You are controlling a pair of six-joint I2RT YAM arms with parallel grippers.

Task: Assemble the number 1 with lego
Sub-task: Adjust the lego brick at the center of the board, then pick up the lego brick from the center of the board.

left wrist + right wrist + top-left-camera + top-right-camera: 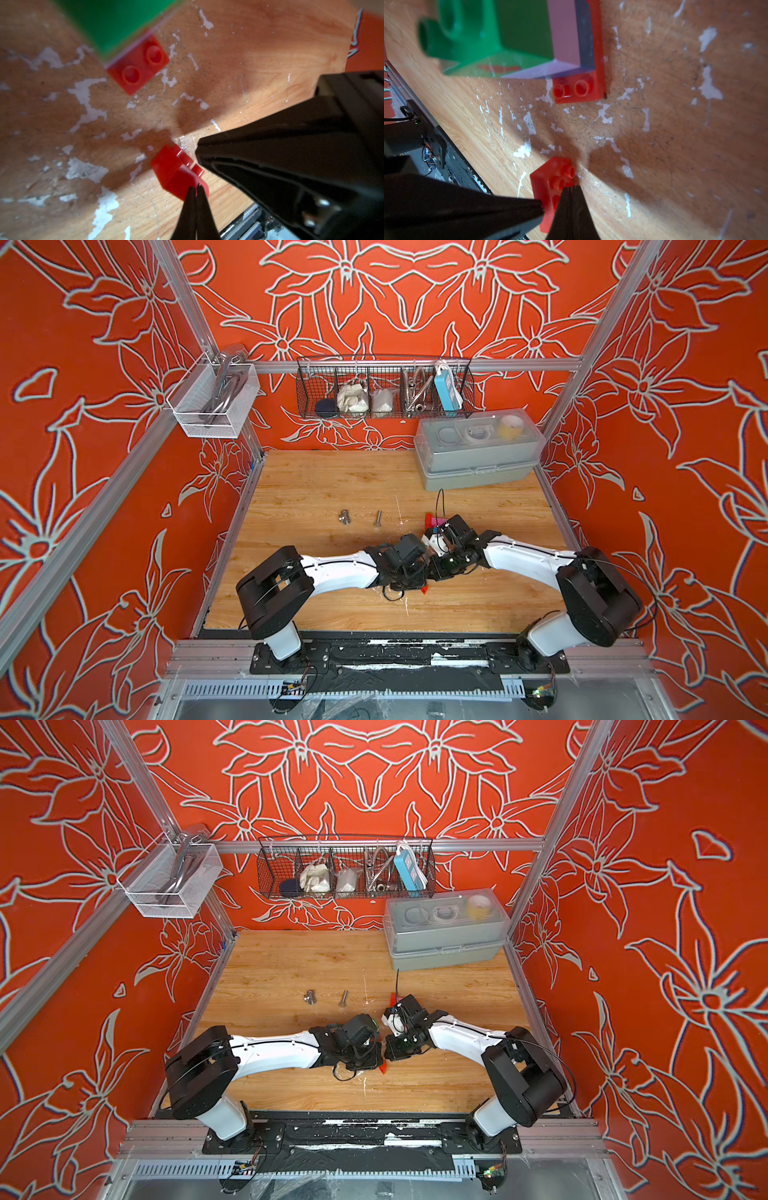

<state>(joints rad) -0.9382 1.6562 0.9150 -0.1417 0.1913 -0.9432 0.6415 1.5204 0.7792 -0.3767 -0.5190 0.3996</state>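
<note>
at the table's middle we find both arms meeting over a loose red brick. the left gripper and right gripper each have jaws pressed together, gripping nothing, tips at that brick (nudging it into line, we judge). next, one must spread and lift it toward the stack nearby, green on lilac on red. the wood is worn, flecked white; two bolts, a grey box and orange flowered walls stand around.

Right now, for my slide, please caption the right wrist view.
Shut right fingers by a loose red brick on the scuffed table; a green, lilac and red stack beyond.
</note>
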